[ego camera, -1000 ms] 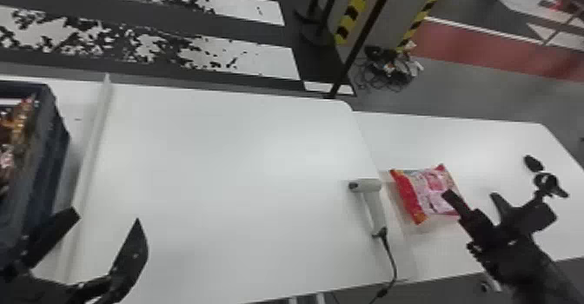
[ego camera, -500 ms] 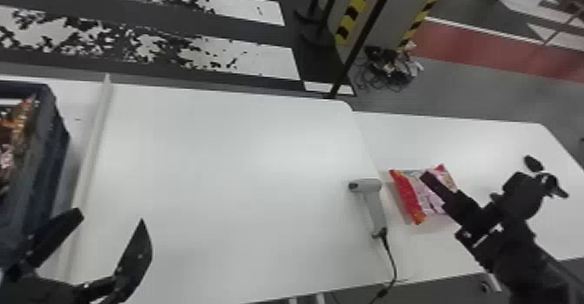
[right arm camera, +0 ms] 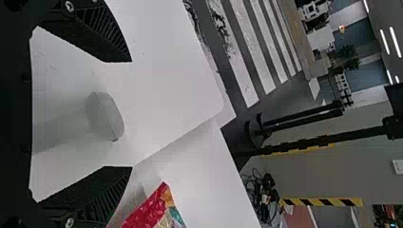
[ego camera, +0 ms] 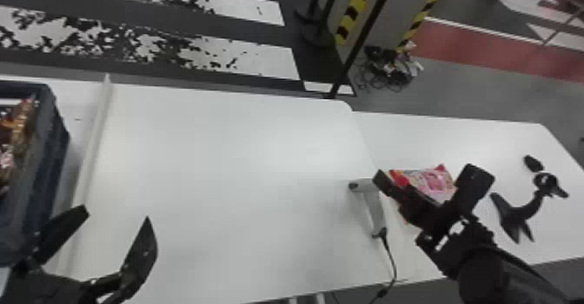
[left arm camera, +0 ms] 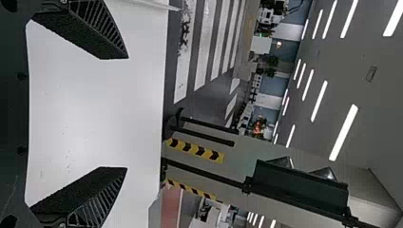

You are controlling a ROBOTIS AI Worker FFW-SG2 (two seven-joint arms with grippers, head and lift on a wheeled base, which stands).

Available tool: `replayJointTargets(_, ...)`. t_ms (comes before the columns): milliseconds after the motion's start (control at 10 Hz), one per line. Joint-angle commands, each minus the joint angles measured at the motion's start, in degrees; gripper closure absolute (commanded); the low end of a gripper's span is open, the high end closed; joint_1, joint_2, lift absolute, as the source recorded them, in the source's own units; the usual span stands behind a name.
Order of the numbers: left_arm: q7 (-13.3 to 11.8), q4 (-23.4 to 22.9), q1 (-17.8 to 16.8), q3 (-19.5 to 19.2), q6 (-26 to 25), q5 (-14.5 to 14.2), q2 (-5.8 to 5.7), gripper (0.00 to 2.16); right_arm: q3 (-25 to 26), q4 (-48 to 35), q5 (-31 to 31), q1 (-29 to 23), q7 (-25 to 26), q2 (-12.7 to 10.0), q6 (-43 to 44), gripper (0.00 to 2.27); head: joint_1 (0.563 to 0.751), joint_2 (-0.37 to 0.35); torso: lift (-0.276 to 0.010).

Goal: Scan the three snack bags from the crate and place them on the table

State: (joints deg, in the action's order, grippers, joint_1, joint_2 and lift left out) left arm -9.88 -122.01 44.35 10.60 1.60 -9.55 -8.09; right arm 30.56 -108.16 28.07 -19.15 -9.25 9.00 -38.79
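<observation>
1. Change: right gripper has swung left, from beyond the bag to right beside the scanner. Fingers spread, nothing in them; scanner head sits between and past them in the wrist view.
2. Bag hasn't moved: lying flat just right of the scanner, partly behind the right gripper in head view.
3. Left gripper is well left of the scanner, near the crate. Also spread and empty, no visible shift.
4. More snacks in the crate, far left of the scanner. Can't get a count.
5. Read: one bag looks dropped off, right arm rising and drawing back past the scanner, so likely between bags. Can't confirm the bag got scanned.
6. Next: pass left over the scanner, still open and empty. Risk: a finger clips the scanner and tips it, or its cable drags.
</observation>
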Motion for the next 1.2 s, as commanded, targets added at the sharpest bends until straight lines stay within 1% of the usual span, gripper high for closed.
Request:
replayJointTargets(0,0.0,0.0,-0.2,0.2,-0.2,0.2,0.1,0.02,-4.2,-3.2,-1.2,-2.6,0.0,-1.6,1.2,0.08,0.695,-0.35,-0.062)
replayJointTargets(100,-0.1,0.0,-0.3,0.1,-0.2,0.2,0.1,0.02,-7.1,-5.3,-2.8,-4.8,0.2,-2.0,4.0,0.08,0.695,-0.35,-0.062)
replayJointTargets(300,0.0,0.3,-0.8,0.2,-0.2,0.2,0.18,0.02,-12.0,-8.0,-3.7,-8.8,0.5,-2.2,10.4,0.08,0.695,-0.35,-0.062)
replayJointTargets(400,0.0,0.6,-1.1,0.2,-0.2,0.2,0.18,0.02,-14.7,-9.3,-5.0,-11.2,0.5,-2.2,15.6,0.08,0.695,-0.35,-0.062)
replayJointTargets(600,0.0,1.6,-2.1,0.3,-0.7,0.2,0.36,0.02,-20.3,-10.4,-9.8,-15.7,0.5,-3.4,29.0,0.08,0.695,-0.341,-0.062)
replayJointTargets(800,0.0,1.9,-2.6,0.4,-1.2,0.1,0.62,0.02,-23.8,-9.3,-11.1,-18.5,0.5,-4.9,37.1,0.08,0.695,-0.288,-0.062)
replayJointTargets(900,0.0,1.9,-3.0,0.1,-1.7,-0.1,0.8,0.02,-26.0,-8.9,-13.9,-20.2,1.1,-5.1,42.2,0.08,0.695,-0.268,-0.062)
replayJointTargets(1000,0.0,1.9,-3.1,-0.5,-2.8,-0.5,0.71,0.02,-27.2,-8.6,-14.8,-22.0,1.3,-5.1,45.9,0.08,0.695,-0.257,-0.062)
replayJointTargets(1100,0.0,1.5,-3.2,-1.2,-3.1,-0.5,0.71,0.02,-27.2,-8.2,-14.8,-22.5,1.4,-5.1,47.3,0.08,0.695,-0.236,-0.062)
